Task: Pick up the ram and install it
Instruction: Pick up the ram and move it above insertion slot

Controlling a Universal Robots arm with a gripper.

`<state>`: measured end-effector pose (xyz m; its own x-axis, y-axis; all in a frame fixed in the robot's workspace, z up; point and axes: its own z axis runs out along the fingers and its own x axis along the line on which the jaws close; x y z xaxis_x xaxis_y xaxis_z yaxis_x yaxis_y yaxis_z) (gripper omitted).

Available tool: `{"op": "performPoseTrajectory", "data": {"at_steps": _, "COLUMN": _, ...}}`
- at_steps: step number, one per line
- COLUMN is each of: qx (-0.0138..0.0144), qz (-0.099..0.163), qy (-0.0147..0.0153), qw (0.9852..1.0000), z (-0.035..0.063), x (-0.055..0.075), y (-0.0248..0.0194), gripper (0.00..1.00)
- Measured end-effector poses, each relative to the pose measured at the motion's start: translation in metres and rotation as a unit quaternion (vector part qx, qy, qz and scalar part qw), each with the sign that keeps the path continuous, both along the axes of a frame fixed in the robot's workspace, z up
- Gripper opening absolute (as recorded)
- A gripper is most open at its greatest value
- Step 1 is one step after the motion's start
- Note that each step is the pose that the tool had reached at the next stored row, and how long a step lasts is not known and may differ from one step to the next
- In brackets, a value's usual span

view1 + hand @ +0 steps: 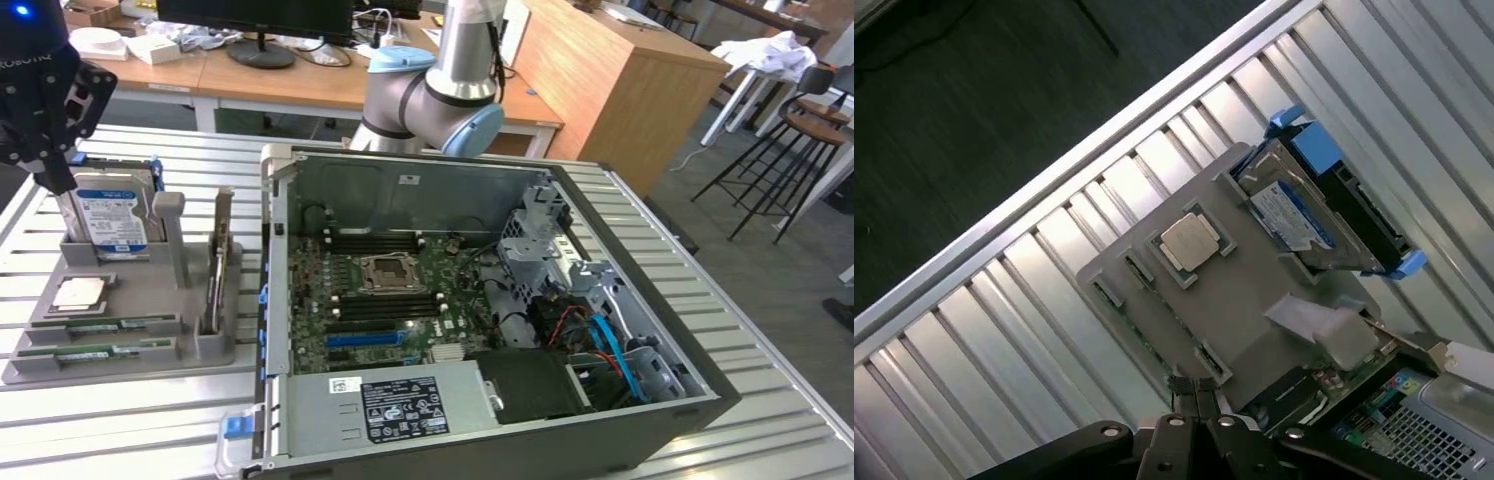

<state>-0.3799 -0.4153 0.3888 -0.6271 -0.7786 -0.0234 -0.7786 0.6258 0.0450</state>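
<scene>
Two ram sticks stand on their long edges in slots at the front of a grey holder [134, 372]: one ram stick [107, 325] behind, another ram stick [91, 352] in front. In the wrist view the ram [1139, 330] shows as a green strip along the edge of the holder [1254, 290]. My black gripper [60, 182] hangs high above the holder's ram and processor side. Its fingers [1204, 400] are shut together with nothing between them.
The holder also carries a silver hard drive [110, 212], a square processor chip [80, 292] and a thin upright board [214, 270]. An open computer case [641, 250] lies to the exterior view's right, its motherboard [387, 300] showing dark memory slots. The table is slatted metal [107, 430].
</scene>
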Motion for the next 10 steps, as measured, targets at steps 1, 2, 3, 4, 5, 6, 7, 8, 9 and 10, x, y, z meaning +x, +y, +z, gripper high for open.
{"op": "performPoseTrajectory", "data": {"at_steps": 1, "qx": 0.0, "qz": 0.006, "qy": 0.0, "qw": 1.0, "z": 0.0, "x": 0.0, "y": 0.0, "gripper": 0.1}}
{"op": "performPoseTrajectory", "data": {"at_steps": 2, "qx": 0.0, "qz": 0.012, "qy": 0.0, "qw": 0.9999, "z": 0.0, "x": 0.0, "y": 0.0, "gripper": 0.1}}
{"op": "performPoseTrajectory", "data": {"at_steps": 3, "qx": 0.0, "qz": 0.018, "qy": 0.0, "qw": 0.9998, "z": -0.0001, "x": 0.0, "y": 0.0, "gripper": 0.1}}
{"op": "performPoseTrajectory", "data": {"at_steps": 4, "qx": 0.0, "qz": 0.024, "qy": 0.0, "qw": 0.9997, "z": -0.0002, "x": 0.0, "y": 0.0, "gripper": 0.1}}
{"op": "performPoseTrajectory", "data": {"at_steps": 5, "qx": 0.0, "qz": 0.03, "qy": 0.0, "qw": 0.9996, "z": -0.0002, "x": 0.0, "y": 0.0, "gripper": 0.1}}
{"op": "performPoseTrajectory", "data": {"at_steps": 6, "qx": -0.0001, "qz": 0.036, "qy": 0.0001, "qw": 0.9994, "z": -0.0002, "x": 0.0, "y": 0.0, "gripper": 0.1}}
{"op": "performPoseTrajectory", "data": {"at_steps": 7, "qx": 0.0, "qz": 0.041, "qy": 0.0001, "qw": 0.9992, "z": -0.0003, "x": 0.0, "y": 0.0, "gripper": 0.1}}
{"op": "performPoseTrajectory", "data": {"at_steps": 8, "qx": 0.0, "qz": 0.047, "qy": 0.0, "qw": 0.9989, "z": -0.0004, "x": 0.0, "y": 0.0, "gripper": 0.1}}
{"op": "performPoseTrajectory", "data": {"at_steps": 9, "qx": -0.0001, "qz": 0.052, "qy": 0.0, "qw": 0.9986, "z": -0.0004, "x": 0.0, "y": 0.0, "gripper": 0.1}}
{"op": "performPoseTrajectory", "data": {"at_steps": 10, "qx": 0.0, "qz": 0.057, "qy": 0.0, "qw": 0.9984, "z": -0.0005, "x": 0.0, "y": 0.0, "gripper": 0.1}}
